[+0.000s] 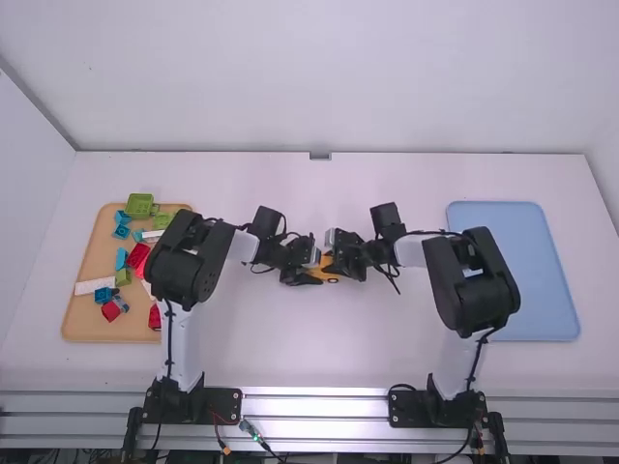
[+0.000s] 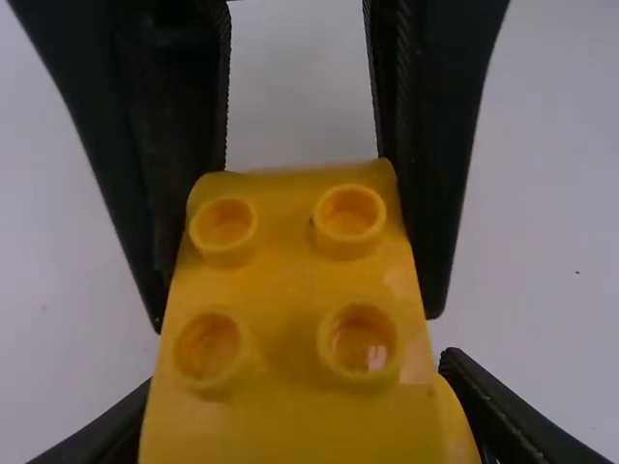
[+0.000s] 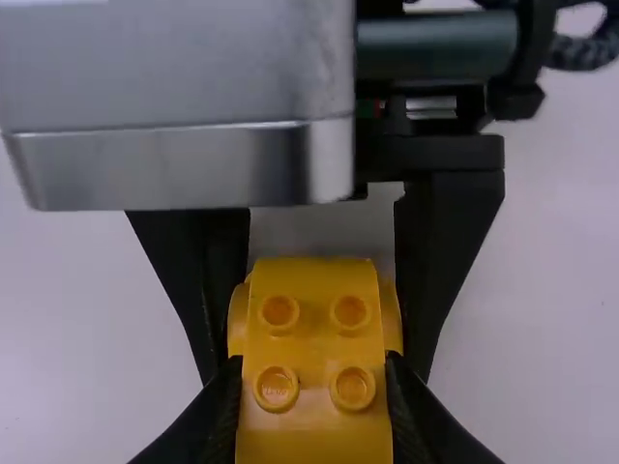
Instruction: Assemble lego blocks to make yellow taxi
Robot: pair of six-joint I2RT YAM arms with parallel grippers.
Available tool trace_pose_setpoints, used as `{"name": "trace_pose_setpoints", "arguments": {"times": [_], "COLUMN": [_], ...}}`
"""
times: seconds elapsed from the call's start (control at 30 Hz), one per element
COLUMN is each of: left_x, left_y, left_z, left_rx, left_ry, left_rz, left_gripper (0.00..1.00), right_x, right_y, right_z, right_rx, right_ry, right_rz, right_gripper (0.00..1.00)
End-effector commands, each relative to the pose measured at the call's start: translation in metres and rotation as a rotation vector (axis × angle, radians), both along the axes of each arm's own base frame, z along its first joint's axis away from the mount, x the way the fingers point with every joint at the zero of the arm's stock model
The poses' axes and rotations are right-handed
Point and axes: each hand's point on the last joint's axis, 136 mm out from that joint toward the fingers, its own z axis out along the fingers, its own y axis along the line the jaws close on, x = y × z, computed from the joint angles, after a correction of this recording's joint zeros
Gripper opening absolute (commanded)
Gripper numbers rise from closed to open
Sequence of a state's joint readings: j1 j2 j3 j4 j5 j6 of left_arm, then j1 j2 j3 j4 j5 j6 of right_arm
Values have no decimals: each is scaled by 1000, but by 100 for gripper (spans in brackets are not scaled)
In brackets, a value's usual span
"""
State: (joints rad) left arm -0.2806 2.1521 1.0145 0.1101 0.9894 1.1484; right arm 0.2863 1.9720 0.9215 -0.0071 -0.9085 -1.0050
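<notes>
- Yellow blocks (image 1: 317, 275) are held near mid-table, at 3 o'clock from the wooden tray (image 1: 82, 321), in which coloured blocks (image 1: 139, 205) are kept.
- Their 9 o'clock end is clasped by the left gripper (image 2: 298, 367), their long axis apparently pointed toward 3.
- Their 3 o'clock end is clasped by the right gripper (image 3: 314, 360); neither is nearer.
- Blue tray (image 1: 513, 280) is set at 3 o'clock.

High view: bright, even illumination; glare along the near rail (image 1: 314, 406). Wrist views: dimmer illumination; small highlights on the block (image 2: 290, 290).
</notes>
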Motion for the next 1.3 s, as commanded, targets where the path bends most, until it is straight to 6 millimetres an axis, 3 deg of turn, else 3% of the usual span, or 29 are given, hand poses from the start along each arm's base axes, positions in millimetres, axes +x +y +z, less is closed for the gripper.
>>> {"name": "trace_pose_setpoints", "arguments": {"times": [0.0, 0.63, 0.9, 1.27], "left_x": [0, 5, 7, 10], "left_y": [4, 5, 4, 4], "left_z": [-13, -14, -13, -11], "left_rx": [41, 57, 50, 44], "left_ry": [8, 20, 9, 3], "left_rz": [17, 51, 50, 60], "left_gripper": [16, 12, 11, 10], "right_x": [-1, -32, -36, -32], "right_y": [-11, -8, -10, -11], "right_z": [-14, -20, -26, -50], "right_rx": [-73, -32, -42, -124], "right_ry": [32, 55, 50, 67], "right_rz": [-29, 56, 51, -114], "right_gripper": [0, 0, 0, 0]}}
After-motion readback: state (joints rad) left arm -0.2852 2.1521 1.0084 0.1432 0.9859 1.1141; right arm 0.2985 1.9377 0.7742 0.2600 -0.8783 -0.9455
